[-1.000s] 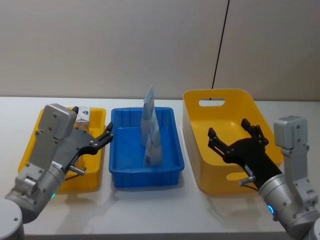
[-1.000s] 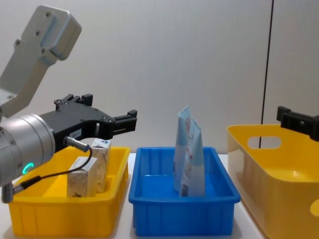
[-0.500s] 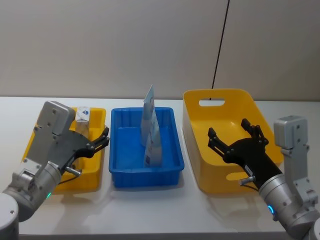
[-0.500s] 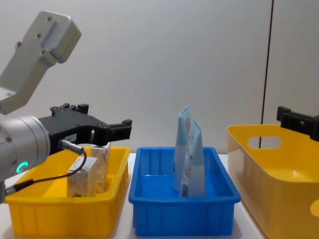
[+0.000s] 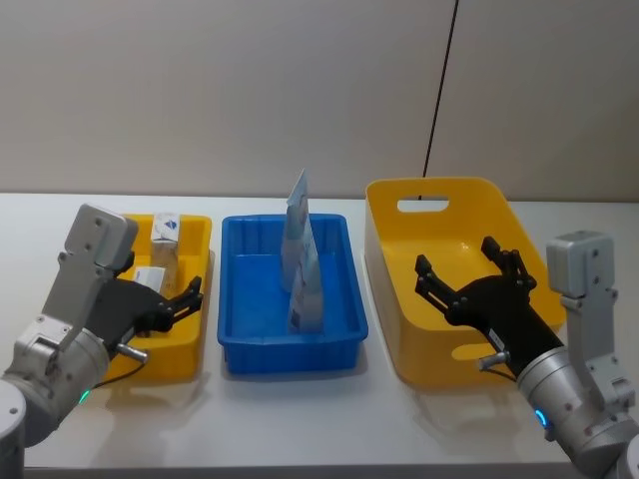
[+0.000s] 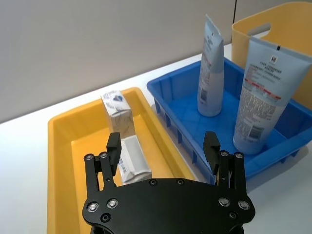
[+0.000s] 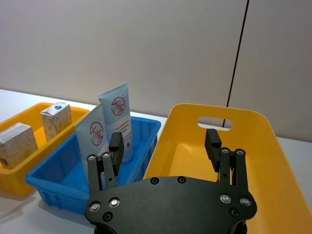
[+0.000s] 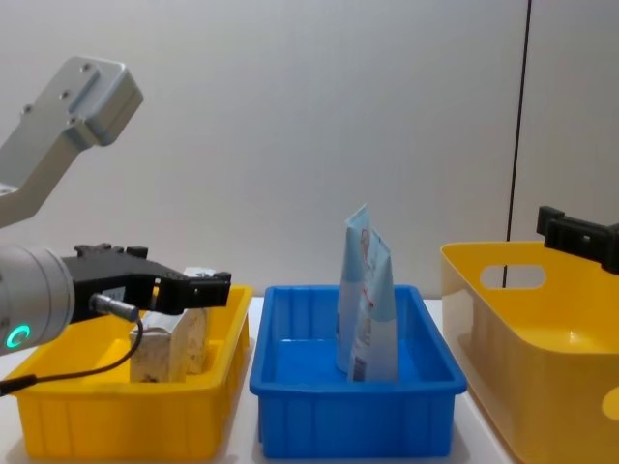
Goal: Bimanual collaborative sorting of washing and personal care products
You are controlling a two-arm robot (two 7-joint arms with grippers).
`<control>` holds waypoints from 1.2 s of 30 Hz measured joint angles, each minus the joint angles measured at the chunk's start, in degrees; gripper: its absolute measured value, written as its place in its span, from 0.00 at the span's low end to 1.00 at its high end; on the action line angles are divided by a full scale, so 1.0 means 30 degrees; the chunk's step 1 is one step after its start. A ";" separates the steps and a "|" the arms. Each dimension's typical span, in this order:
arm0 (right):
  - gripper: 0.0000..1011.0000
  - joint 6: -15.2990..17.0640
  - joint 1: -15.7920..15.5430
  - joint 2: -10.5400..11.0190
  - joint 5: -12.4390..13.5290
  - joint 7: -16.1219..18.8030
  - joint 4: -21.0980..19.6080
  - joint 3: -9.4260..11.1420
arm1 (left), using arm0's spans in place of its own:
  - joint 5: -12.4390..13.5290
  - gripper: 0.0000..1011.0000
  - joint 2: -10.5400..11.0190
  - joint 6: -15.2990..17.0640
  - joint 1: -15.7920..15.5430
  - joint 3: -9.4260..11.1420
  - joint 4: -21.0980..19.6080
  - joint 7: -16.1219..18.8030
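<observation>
Two beige cartons with white-blue tops, one (image 5: 166,238) behind the other (image 5: 150,280), stand in the yellow tray (image 5: 190,351); I also see them as carton (image 6: 117,110) and carton (image 6: 133,159). Two light-blue squeeze tubes stand upright in the blue tray (image 5: 285,356). My left gripper (image 5: 188,297) (image 6: 162,141) hangs open and holds nothing, low over the yellow tray's near part, just in front of the cartons. Over the large yellow basket (image 5: 394,339) my right gripper (image 5: 456,262) (image 7: 164,140) is open too, nothing between its fingers.
The three containers stand in a row on the white table (image 5: 329,419): yellow tray at the left, blue tray in the middle, basket at the right. A grey wall with a dark vertical seam (image 5: 439,90) rises behind them. Bare table lies in front of the containers.
My left gripper has dropped lower. The right arm, cartons and tubes have not moved.
</observation>
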 joint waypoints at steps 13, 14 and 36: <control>0.99 0.0000 -0.0001 0.0000 0.0001 0.0000 0.0000 0.0000 | -0.0286 0.99 -0.0314 0.1011 -0.0279 -0.0230 0.0771 -0.0286; 0.99 0.0000 -0.0001 0.0000 0.0001 0.0000 0.0001 0.0001 | -0.0293 0.99 -0.0332 0.1038 -0.0308 -0.0232 0.0828 -0.0313; 0.99 0.0000 -0.0001 -0.0001 0.0000 0.0000 0.0000 0.0001 | 0.0097 0.99 -0.1522 0.1863 -0.1630 -0.0375 0.3397 0.0131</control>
